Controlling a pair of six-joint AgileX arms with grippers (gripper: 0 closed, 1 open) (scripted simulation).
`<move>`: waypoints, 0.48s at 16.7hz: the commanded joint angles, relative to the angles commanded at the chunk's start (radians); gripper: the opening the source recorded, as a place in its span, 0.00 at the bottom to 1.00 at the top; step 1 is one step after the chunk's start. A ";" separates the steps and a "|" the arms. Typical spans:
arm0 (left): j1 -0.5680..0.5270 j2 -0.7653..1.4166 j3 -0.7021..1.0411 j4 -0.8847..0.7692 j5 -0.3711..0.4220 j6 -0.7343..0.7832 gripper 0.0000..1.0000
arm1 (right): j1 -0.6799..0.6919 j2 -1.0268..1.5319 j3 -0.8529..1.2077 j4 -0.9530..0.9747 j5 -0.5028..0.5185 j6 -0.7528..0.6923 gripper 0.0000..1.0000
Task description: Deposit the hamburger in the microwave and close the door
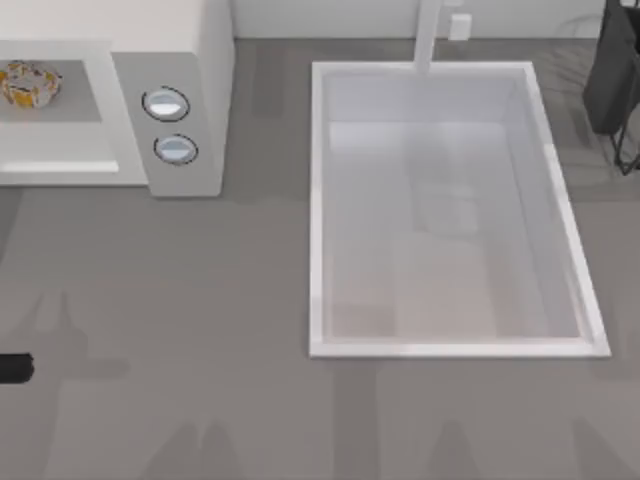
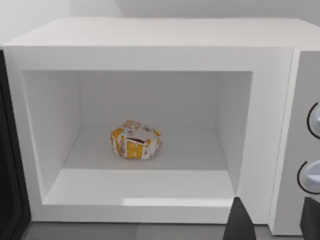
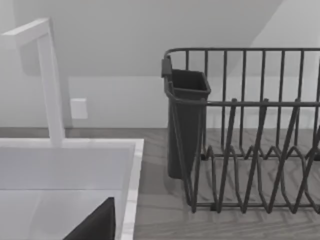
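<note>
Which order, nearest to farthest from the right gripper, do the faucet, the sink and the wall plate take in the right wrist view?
1. sink: right by the right gripper.
2. faucet: at the sink's far edge.
3. wall plate: on the wall behind the faucet.

microwave (image 2: pixel 150 55) shell looks like smooth matt white plastic or painted metal, can't really tell which, and the cavity walls have the same flat finish. Its two knobs (image 1: pixel 168 104) are shinier, kind of silvery-blue metal look. The hamburger (image 2: pixel 135 139) has a crinkly, rough mottled surface. The sink (image 1: pixel 318 210), at 3 o'clock from the microwave, has a smooth, slightly glossy white rim, faintly marbled. The countertop (image 1: pixel 200 300) reads as matt grey woodgrain. The dish rack (image 3: pixel 250 150) is dark matt wire with a matt plastic-looking cup.
</note>
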 joint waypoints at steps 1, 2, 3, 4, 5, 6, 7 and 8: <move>0.000 0.000 0.000 0.000 0.000 0.000 0.02 | 0.000 0.000 0.000 0.000 0.000 0.000 1.00; 0.000 0.000 0.000 0.000 0.000 0.000 0.00 | 0.000 0.000 0.000 0.000 0.000 0.000 1.00; 0.000 0.000 0.000 0.000 0.000 0.000 0.00 | 0.000 0.000 0.000 0.000 0.000 0.000 1.00; 0.000 0.000 0.000 0.000 0.000 0.000 0.00 | 0.000 0.000 0.000 0.000 0.000 0.000 1.00; 0.000 0.000 0.000 0.000 0.000 0.000 0.00 | 0.000 0.000 0.000 0.000 0.000 0.000 1.00; 0.000 0.000 0.000 0.000 0.000 0.000 0.00 | 0.000 0.000 0.000 0.000 0.000 0.000 1.00; 0.000 0.000 0.000 0.000 0.000 0.000 0.00 | 0.000 0.000 0.000 0.000 0.000 0.000 1.00; 0.000 0.000 0.000 0.000 0.000 0.000 0.00 | 0.000 0.000 0.000 0.000 0.000 0.000 1.00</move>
